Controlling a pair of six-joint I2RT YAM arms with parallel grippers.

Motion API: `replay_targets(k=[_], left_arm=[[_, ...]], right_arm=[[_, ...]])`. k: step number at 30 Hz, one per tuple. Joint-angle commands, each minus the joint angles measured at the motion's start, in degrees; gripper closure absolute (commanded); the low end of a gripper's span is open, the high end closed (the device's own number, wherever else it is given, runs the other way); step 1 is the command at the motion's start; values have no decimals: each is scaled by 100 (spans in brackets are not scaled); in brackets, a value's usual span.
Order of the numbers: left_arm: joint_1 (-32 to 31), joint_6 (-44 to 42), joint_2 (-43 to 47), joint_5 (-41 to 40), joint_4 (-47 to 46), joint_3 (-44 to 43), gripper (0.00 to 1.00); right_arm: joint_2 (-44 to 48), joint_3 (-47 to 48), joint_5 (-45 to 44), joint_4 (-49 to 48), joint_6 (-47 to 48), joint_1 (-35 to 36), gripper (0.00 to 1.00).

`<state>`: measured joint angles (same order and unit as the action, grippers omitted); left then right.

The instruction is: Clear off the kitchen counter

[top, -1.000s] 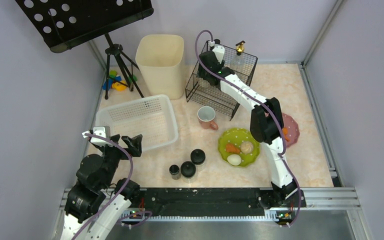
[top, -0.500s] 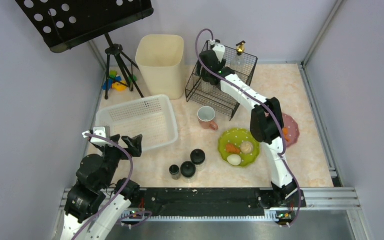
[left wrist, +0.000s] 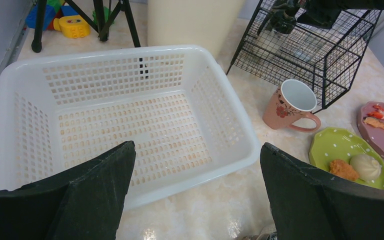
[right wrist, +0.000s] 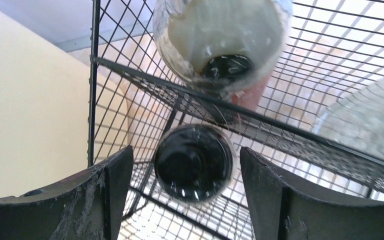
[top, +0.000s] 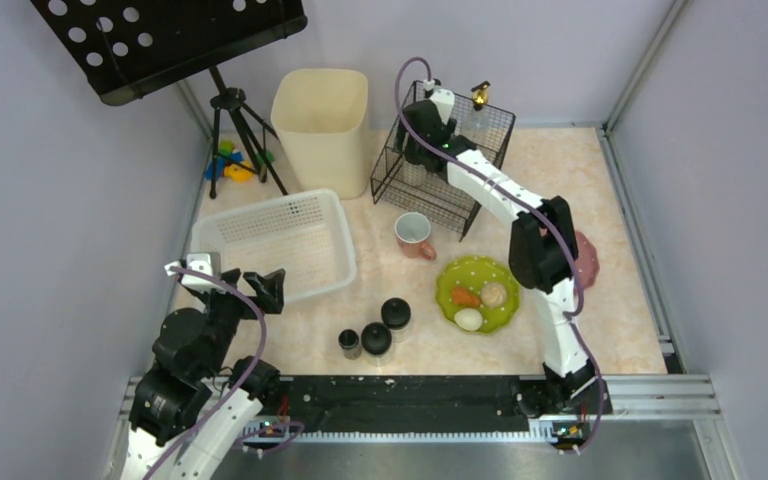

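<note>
The kitchen counter carries a pink mug, a green plate of food, a pink plate and three black-lidded jars. My right gripper reaches into the black wire rack at the back. In the right wrist view it stands open around a black-lidded jar on the rack shelf, with a gap on each side. A white-lidded container stands behind it. My left gripper hangs open and empty over the near rim of the white basket.
A beige bin stands left of the rack. A music stand tripod and toy blocks sit at the back left. A clear bottle is in the rack at the right. A black rail runs along the near edge.
The right arm's elbow has swung right, covering more of the pink plate, and its wrist has shifted slightly at the rack. The left arm has not moved.
</note>
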<state>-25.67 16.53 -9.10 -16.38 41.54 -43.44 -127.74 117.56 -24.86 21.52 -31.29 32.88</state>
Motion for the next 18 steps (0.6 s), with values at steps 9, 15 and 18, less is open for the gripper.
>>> replay_targets(k=[9,15,18], left_arm=[[-27,-28,-29,-81,-269,27,1],[-24,-27,-38,-125,-253,29,1],[-31,-28,-46,-133,-252,27,1]], right_arm=[[2321,-1607,226,-901,742,375,22],[3555,-2692,1218,-814,1217,636,22],[4163,-3255,1600,-591,1585,848,22]])
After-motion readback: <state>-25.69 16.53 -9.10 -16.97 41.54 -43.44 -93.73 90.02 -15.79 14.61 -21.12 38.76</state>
